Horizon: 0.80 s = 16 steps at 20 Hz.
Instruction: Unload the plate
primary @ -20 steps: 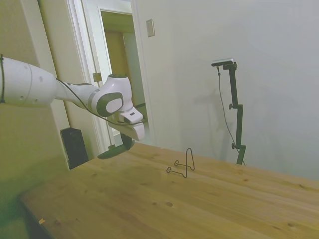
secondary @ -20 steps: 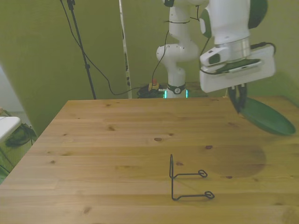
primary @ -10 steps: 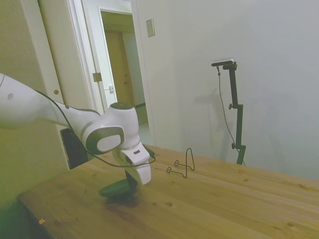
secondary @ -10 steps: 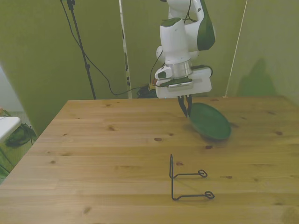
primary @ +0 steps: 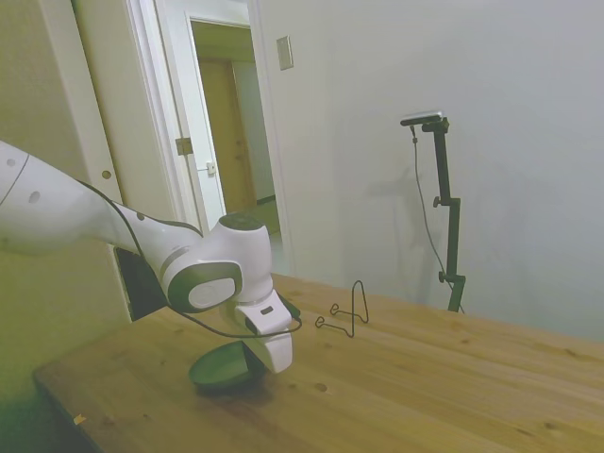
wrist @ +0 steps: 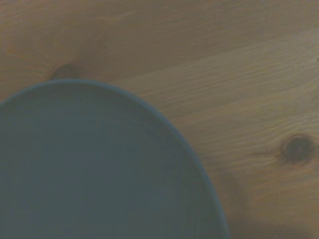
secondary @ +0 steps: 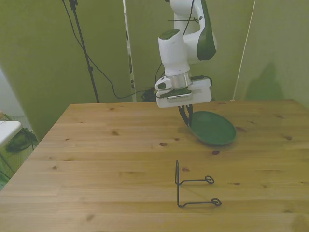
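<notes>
A white robot arm reaches over a pale wooden counter (secondary: 96,145) and holds a small dark green plate (secondary: 212,128) by the rim. In the front view the jaws (secondary: 186,115) come down from the wrist just left of the plate, pinched narrow on the plate's near-left edge — the rim sits between them, and the rest of the dish spreads out toward the front view's right. The plate seems to rest on, or hang just above, the counter, tilted a little; the side view shows the plate (primary: 225,368) low under the arm's wrist with a dark shadow beneath it, so contact cannot be told for sure. The close wrist view shows only the plate (wrist: 94,169) as a blurred green curve over wood grain with two dark knots. Further along, nearer the camera in the front view, a thin black wire stand (secondary: 193,186) stands bare and well apart from the plate. The step in hand looks like setting the plate down — done well, it means lowering until the base lies flat, then parting the jaws slowly and lifting straight up, so the rim is not dragged or flipped.
</notes>
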Tool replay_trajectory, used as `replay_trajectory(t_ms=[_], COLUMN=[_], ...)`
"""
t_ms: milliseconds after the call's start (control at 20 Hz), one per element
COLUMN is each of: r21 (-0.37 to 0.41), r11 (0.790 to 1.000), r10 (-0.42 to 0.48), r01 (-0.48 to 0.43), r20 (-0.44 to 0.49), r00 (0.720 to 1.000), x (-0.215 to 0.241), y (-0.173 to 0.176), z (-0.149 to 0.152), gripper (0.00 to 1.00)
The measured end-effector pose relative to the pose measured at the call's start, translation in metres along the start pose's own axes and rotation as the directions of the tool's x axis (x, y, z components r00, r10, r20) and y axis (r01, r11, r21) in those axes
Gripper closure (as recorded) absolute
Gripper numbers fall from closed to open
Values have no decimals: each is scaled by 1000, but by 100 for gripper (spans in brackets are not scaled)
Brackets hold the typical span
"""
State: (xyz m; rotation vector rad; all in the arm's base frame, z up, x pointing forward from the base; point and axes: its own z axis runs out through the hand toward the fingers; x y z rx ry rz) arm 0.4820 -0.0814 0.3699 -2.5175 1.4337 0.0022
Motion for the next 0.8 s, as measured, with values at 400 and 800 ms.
replay_trajectory(t_ms=[400,800], r21=[-5,23], r11=[1000,999], r10=[-9,-23], r01=[9,23], r20=[4,-13], r00=[1000,1000], x=[1,-2], y=[1,-5], z=[3,-16], gripper=[0,0])
